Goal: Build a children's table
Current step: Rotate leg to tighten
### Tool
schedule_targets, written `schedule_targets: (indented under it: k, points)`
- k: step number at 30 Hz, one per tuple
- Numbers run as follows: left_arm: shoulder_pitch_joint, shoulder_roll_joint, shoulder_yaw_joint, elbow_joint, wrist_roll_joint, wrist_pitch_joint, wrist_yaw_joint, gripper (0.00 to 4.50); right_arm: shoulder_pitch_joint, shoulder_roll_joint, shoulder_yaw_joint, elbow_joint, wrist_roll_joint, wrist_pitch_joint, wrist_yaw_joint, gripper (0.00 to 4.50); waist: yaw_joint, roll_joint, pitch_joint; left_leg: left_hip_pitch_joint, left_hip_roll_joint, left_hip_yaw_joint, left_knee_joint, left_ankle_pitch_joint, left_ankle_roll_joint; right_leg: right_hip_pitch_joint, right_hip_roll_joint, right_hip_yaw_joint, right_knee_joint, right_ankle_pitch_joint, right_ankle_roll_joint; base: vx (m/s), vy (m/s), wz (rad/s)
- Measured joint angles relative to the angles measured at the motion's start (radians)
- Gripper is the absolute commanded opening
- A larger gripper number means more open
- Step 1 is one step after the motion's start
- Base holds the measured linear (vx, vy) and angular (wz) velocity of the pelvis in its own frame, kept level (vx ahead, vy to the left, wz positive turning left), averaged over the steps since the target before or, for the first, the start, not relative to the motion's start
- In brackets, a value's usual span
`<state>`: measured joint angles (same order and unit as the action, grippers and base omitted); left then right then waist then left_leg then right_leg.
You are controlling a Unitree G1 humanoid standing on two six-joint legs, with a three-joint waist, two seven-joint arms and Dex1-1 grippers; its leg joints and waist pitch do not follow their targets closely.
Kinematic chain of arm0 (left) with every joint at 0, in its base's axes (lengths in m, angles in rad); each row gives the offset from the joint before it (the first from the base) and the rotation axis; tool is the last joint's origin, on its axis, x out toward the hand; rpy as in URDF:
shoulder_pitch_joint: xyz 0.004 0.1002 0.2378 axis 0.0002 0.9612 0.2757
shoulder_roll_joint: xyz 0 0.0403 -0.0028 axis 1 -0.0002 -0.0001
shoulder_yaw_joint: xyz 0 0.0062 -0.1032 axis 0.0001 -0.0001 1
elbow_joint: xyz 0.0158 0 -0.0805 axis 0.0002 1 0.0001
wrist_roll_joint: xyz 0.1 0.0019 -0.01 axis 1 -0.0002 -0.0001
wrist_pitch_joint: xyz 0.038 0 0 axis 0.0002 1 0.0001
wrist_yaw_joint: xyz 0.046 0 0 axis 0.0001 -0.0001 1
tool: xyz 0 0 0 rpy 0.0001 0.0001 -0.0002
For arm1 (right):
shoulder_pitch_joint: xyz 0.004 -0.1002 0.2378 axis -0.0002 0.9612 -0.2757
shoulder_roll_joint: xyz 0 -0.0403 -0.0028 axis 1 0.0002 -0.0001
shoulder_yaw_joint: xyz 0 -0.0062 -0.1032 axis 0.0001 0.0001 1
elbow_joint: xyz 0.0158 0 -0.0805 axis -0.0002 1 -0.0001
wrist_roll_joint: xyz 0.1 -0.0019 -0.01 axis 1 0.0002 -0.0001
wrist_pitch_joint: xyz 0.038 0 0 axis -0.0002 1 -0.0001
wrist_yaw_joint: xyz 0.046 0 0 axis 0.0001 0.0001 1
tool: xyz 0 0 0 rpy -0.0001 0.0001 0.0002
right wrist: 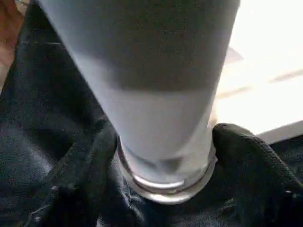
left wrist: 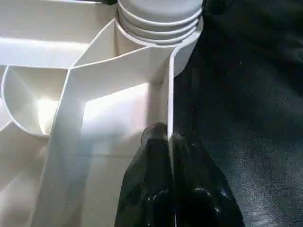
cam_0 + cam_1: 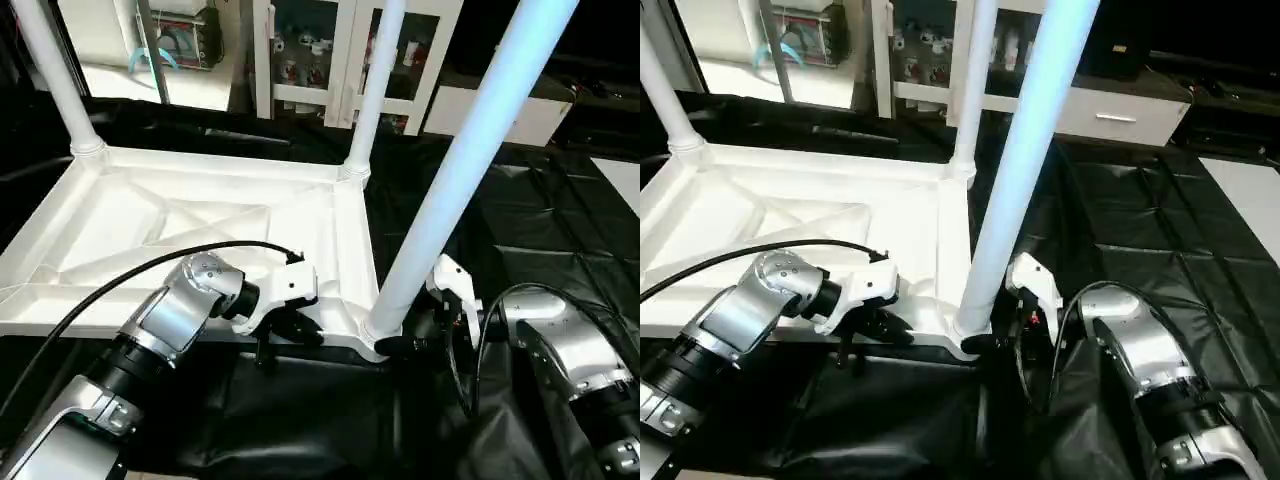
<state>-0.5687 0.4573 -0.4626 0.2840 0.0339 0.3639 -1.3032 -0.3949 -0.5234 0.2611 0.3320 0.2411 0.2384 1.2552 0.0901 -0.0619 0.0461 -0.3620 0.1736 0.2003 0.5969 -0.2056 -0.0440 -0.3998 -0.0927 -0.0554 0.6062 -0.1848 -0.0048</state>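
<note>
The white table top (image 3: 200, 230) lies upside down on black cloth, its X-ribs facing up. Two white legs stand in the far corner sockets, one at the left (image 3: 55, 80) and one at the right (image 3: 372, 90). A third leg (image 3: 450, 180) rises tilted from the near right socket (image 3: 372, 335). My right gripper (image 1: 165, 156) is shut on this leg's base just above the socket, with a black finger (image 1: 246, 156) on each side. My left gripper (image 2: 170, 142) is shut on the top's near rim (image 2: 169, 94), just left of that socket.
Black cloth (image 3: 520, 230) covers the floor around the top. White cabinets with glass doors (image 3: 320, 50) stand at the back, with a low white drawer unit (image 3: 1120, 115) beside them. A pale panel (image 3: 622, 185) lies at the far right edge.
</note>
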Motion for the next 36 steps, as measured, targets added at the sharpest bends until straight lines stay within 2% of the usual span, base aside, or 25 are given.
schedule_targets:
  k: [5, 14, 17, 19, 22, 25, 28, 30, 34, 36]
  points:
    - [0.001, 0.005, -0.006, -0.004, 0.000, 0.003, -0.006, 0.00, -0.002, 0.004, 0.004, 0.013, -0.001, -0.011, 0.017, 2.79, -0.001, 0.000, 0.000, 0.000, 0.000, 0.000, 0.003, 0.000, 0.000, 0.000, 0.000, 0.000, 0.003, 0.000, 0.000, 0.000, 0.000, 0.00]
    - [0.006, 0.014, -0.003, -0.007, 0.000, 0.011, -0.010, 0.00, -0.001, 0.029, 0.002, 0.031, -0.009, -0.023, -0.001, 2.66, -0.004, -0.003, -0.002, 0.003, 0.001, 0.000, 0.004, 0.000, 0.000, 0.001, 0.000, 0.001, 0.004, 0.000, 0.000, 0.000, 0.000, 0.00]
    - [0.006, -0.003, 0.015, 0.011, 0.006, 0.022, 0.040, 0.00, -0.001, 0.062, -0.013, 0.060, -0.018, -0.032, -0.071, 2.65, -0.010, -0.006, -0.004, 0.009, 0.001, 0.000, 0.004, 0.001, -0.002, 0.006, 0.000, 0.001, 0.005, 0.001, -0.002, 0.000, 0.000, 0.00]
    - [-0.014, -0.066, 0.051, 0.084, 0.019, 0.037, 0.142, 0.00, -0.015, 0.108, -0.054, 0.108, -0.023, -0.009, -0.203, 2.65, -0.017, -0.006, -0.005, 0.015, 0.000, -0.001, 0.005, 0.001, -0.002, 0.012, 0.000, 0.001, 0.004, -0.002, 0.004, 0.000, 0.000, 0.00]
    - [-0.047, -0.177, 0.104, 0.178, 0.031, 0.090, 0.315, 0.00, -0.045, 0.203, -0.125, 0.164, -0.042, 0.048, -0.446, 2.65, -0.033, -0.005, -0.005, 0.014, -0.001, -0.002, 0.006, 0.001, -0.002, 0.012, 0.000, 0.001, -0.002, -0.003, 0.005, -0.056, 0.015, -0.03]
    - [-0.075, -0.261, 0.130, 0.243, 0.033, 0.115, 0.460, 0.00, -0.073, 0.270, -0.181, 0.204, -0.043, 0.071, -0.648, 2.65, -0.038, 0.000, -0.006, 0.012, -0.001, -0.003, 0.005, 0.001, -0.002, 0.012, 0.000, -0.001, -0.012, -0.003, 0.005, 0.000, 0.000, 0.00]
    - [-0.119, -0.346, 0.144, 0.347, 0.038, 0.087, 0.611, 0.00, -0.105, 0.373, -0.243, 0.259, -0.048, 0.065, -0.884, 2.65, -0.039, 0.003, -0.008, 0.012, -0.002, -0.003, 0.005, 0.001, -0.002, 0.013, -0.001, -0.001, -0.015, -0.003, 0.005, 0.000, 0.000, 0.00]
    - [-0.141, -0.386, 0.151, 0.404, 0.042, 0.061, 0.677, 0.00, -0.118, 0.414, -0.255, 0.276, -0.068, 0.049, -1.000, 2.65, -0.035, 0.009, -0.010, 0.012, -0.003, -0.002, 0.004, 0.001, -0.001, 0.013, -0.002, 0.000, -0.018, -0.003, 0.005, 0.000, 0.000, 0.00]
    - [-0.164, -0.423, 0.163, 0.474, 0.056, 0.011, 0.711, 0.00, -0.130, 0.449, -0.255, 0.291, -0.110, 0.031, -1.076, 2.65, -0.032, 0.022, -0.015, 0.012, -0.005, -0.002, 0.000, 0.001, -0.001, 0.016, -0.002, 0.001, -0.025, -0.003, 0.005, 0.000, 0.000, 0.00]
    - [-0.170, -0.420, 0.163, 0.483, 0.069, 0.000, 0.720, 0.00, -0.141, 0.450, -0.250, 0.300, -0.135, 0.020, -1.083, 2.65, -0.032, 0.021, -0.014, 0.011, -0.005, -0.002, -0.001, 0.001, -0.001, 0.016, -0.002, 0.000, -0.027, -0.003, 0.005, 0.000, 0.000, 0.00]
